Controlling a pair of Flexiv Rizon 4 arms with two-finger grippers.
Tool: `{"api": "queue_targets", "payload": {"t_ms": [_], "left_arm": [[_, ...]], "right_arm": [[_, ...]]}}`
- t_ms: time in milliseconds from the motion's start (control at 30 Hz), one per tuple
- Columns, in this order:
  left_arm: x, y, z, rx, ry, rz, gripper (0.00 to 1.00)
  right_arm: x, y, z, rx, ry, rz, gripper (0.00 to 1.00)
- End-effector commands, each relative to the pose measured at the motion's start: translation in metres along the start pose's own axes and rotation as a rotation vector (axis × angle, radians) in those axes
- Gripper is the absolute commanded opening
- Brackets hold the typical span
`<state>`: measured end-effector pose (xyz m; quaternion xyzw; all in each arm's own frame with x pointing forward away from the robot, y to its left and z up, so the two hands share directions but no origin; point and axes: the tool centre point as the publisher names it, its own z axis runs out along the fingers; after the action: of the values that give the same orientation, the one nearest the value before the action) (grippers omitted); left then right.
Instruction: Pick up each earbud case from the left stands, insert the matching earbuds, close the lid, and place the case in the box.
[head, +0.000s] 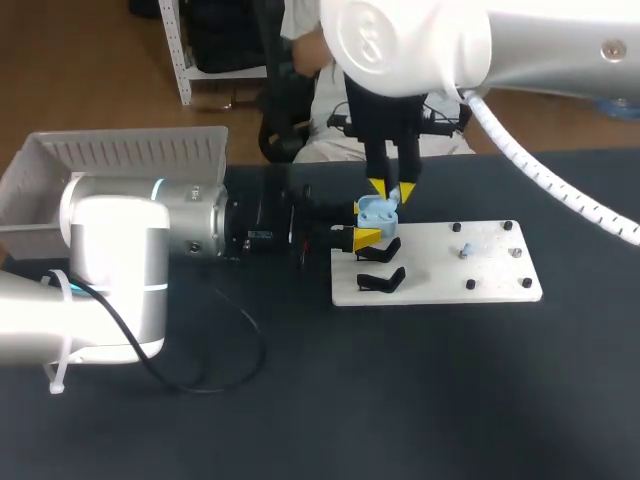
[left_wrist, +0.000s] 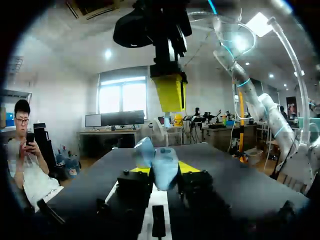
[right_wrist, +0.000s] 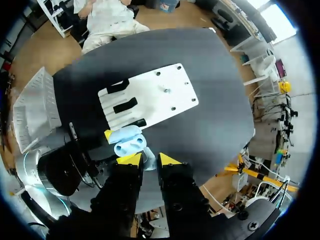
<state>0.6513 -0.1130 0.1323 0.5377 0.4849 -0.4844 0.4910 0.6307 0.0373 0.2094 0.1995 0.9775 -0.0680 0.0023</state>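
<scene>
Pale-blue case (head: 378, 211) sits with its lid open between the fingers of the left gripper (left_wrist: 161, 171), which clamp it from both sides. It is held over the far left corner of the white board (head: 500, 285). In the right wrist view its two sockets face up. Right gripper (head: 392, 189) hangs straight down over the case, jaws narrow, pinching a small pale-blue earbud (right_wrist: 149, 161) just above the open sockets. Whether the earbud touches the case I cannot tell. Three black stands (head: 383, 280) lie on the board's left part. A second earbud (head: 467, 250) stands among the black pegs (head: 470, 285) on the board's right part. Pale slatted box (head: 120, 150) stands at the table's far left, beyond the left arm (head: 150, 230), well apart from the board
</scene>
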Motion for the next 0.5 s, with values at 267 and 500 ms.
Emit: {"api": "queue_targets", "payload": {"t_ms": [267,500], "left_arm": [[0.0008,0.0008,0.0002,0.001,-0.002,0.002,0.0],[0.0005,-0.0002,0.0034,0.002,-0.005,0.014,0.0]], "right_arm": [[-0.0029,0.001,0.0012,0.024,-0.003,0.119,0.0],[-0.0002,0.002,0.0035,0.037,0.04,0.242,0.0]]}}
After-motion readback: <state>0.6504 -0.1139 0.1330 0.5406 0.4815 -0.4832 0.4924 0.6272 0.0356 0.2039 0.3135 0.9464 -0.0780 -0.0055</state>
